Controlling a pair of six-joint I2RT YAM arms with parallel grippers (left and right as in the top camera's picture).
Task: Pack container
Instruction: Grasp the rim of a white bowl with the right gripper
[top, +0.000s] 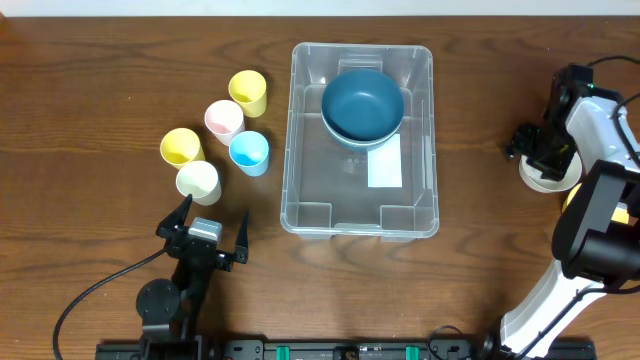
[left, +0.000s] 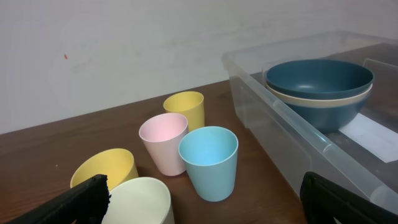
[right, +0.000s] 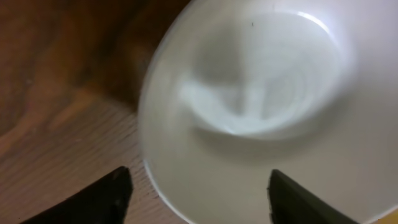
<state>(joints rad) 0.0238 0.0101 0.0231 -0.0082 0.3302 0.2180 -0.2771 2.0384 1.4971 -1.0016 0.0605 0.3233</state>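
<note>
The container (top: 290, 130) is a large clear plastic bin at the table's middle; its near wall (left: 280, 112) shows in the left wrist view. A dark blue bowl (top: 362, 102) (left: 317, 78) sits inside it, stacked on a pale bowl. A white bowl (top: 548, 180) (right: 261, 93) stands on the table at the far right. My right gripper (top: 540, 150) (right: 199, 180) hangs right over it, jaws apart and straddling its rim, one finger outside and one over the inside. My left gripper (top: 214, 212) (left: 202, 186) is open and empty, just short of the cups.
Several cups stand left of the bin: yellow (top: 248, 92), pink (top: 224, 120), light blue (top: 249, 152), a second yellow (top: 181, 147) and cream (top: 198, 182). The cream cup (left: 143, 199) is nearest the left fingers. A white label (top: 384, 160) lies on the bin's base.
</note>
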